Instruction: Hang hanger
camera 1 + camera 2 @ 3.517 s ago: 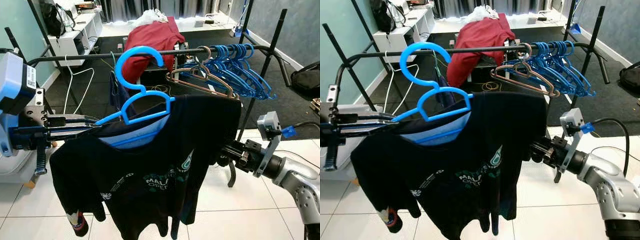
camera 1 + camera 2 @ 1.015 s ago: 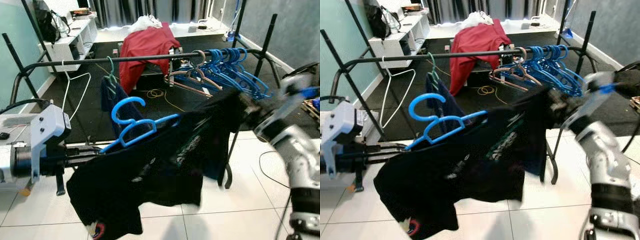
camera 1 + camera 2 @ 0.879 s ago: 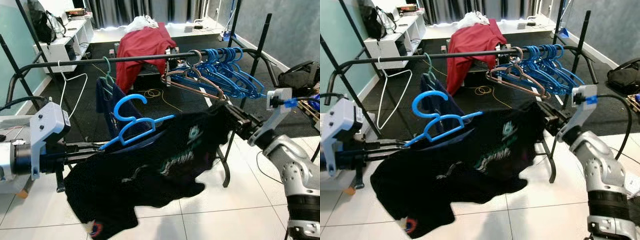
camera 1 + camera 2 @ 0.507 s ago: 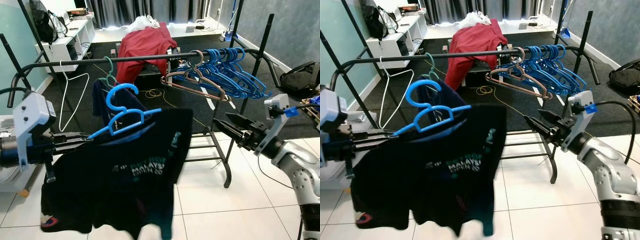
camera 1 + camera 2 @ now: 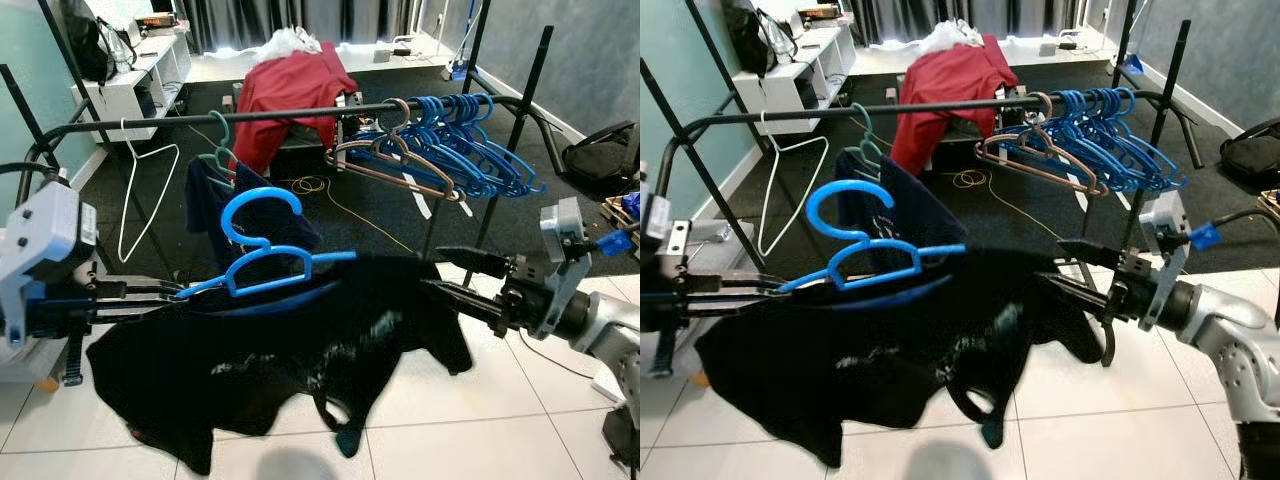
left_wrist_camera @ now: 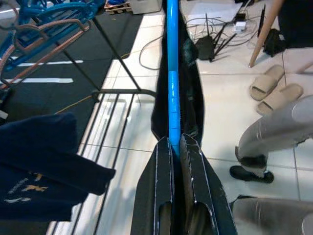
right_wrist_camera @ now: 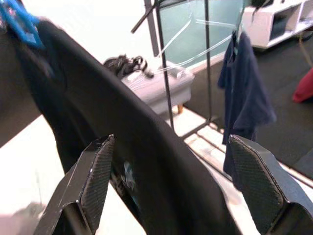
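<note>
Shirt [image 5: 280, 350] swung flatter; left pincer [image 6: 175, 147] clamps hanger [image 5: 262, 262]; right pincer [image 5: 448, 272] spread.

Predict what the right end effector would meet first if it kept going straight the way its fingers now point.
Most likely the black T-shirt: the open right end effector points at its near edge, though depth is hard to judge.

Room around a black clothes rail [image 5: 300, 113].
White floor tiles [image 5: 420, 400] in front of the rail, dark carpet [image 5: 380, 215] beneath and behind it; white shelving unit [image 5: 135, 90] along the teal wall [image 5: 20, 75] behind the rail's left end, dark curtains [image 5: 300, 15] beyond, blue-grey wall [image 5: 590, 50] past its right end.
</note>
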### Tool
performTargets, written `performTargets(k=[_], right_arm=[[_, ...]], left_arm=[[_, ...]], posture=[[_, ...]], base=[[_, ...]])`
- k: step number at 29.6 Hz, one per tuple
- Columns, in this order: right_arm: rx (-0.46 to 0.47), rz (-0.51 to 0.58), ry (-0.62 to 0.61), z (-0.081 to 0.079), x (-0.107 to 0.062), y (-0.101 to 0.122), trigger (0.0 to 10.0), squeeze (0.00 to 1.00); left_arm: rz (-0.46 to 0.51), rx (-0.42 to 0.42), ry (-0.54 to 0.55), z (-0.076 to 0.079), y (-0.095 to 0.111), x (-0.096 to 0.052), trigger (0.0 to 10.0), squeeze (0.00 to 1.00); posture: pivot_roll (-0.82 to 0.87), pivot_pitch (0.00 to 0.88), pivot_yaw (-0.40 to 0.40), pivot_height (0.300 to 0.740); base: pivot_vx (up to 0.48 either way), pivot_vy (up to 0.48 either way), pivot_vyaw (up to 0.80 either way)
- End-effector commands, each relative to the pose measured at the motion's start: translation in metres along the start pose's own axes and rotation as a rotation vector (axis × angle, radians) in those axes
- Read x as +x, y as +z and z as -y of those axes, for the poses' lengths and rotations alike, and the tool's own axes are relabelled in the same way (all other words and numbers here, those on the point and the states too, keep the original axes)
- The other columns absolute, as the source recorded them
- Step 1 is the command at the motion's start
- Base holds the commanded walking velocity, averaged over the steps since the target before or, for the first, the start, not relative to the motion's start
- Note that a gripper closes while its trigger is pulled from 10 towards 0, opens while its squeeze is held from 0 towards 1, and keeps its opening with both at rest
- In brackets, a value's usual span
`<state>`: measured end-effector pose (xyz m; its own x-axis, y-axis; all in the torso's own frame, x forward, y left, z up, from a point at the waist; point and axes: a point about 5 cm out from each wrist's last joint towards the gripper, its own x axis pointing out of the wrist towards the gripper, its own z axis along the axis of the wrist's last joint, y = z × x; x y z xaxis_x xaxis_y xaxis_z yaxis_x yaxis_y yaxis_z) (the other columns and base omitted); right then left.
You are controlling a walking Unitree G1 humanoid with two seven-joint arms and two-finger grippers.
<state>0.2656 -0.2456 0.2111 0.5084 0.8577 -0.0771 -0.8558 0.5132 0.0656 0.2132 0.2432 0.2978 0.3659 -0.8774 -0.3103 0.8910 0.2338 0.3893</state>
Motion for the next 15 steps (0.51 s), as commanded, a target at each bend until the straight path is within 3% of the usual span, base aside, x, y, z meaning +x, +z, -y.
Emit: performTargets(k=[1,6,7,9,10,11,15], right_arm=[[0.010,-0.034,0.030,-0.004,0.000,-0.004,10.0,0.00],[0.018,-0.052,0.030,-0.005,0.000,-0.008,10.0,0.00],[0.031,-0.053,0.043,-0.008,0.001,-0.010,8.0,0.00],[0.036,-0.053,0.057,-0.010,0.003,-0.011,8.0,0.00],[0.039,-0.048,0.058,-0.011,0.004,-0.012,1.6,0.00],[0.036,-0.038,0.054,-0.011,0.006,-0.012,0.0,0.00],[0.028,-0.014,0.050,-0.009,0.008,-0.010,0.0,0.00]], left_arm=[[0.018,0.053,0.003,-0.005,0.013,-0.007,10.0,0.00],[0.050,0.072,0.003,-0.007,0.020,-0.008,10.0,0.00],[0.077,0.079,0.000,-0.007,0.025,-0.008,10.0,0.00],[0.099,0.081,-0.006,-0.006,0.028,-0.007,10.0,0.00],[0.114,0.081,-0.015,-0.005,0.030,-0.007,10.0,0.00],[0.127,0.081,-0.028,-0.003,0.032,-0.006,10.0,0.00],[0.155,0.079,-0.057,-0.001,0.035,-0.004,10.0,0.00]], posture=[[-0.07,0.000,0.012,0.740],[-0.07,0.000,0.016,0.740],[-0.07,0.000,0.016,0.740],[-0.07,0.000,0.020,0.740],[-0.07,0.000,0.021,0.740],[-0.07,0.000,0.021,0.740],[-0.07,0.000,0.017,0.740]], base=[[0.000,0.000,0.00],[0.000,0.000,0.00],[0.000,0.000,0.00],[0.000,0.000,0.00],[0.000,0.000,0.00],[0.000,0.000,0.00],[0.000,0.000,0.00]])
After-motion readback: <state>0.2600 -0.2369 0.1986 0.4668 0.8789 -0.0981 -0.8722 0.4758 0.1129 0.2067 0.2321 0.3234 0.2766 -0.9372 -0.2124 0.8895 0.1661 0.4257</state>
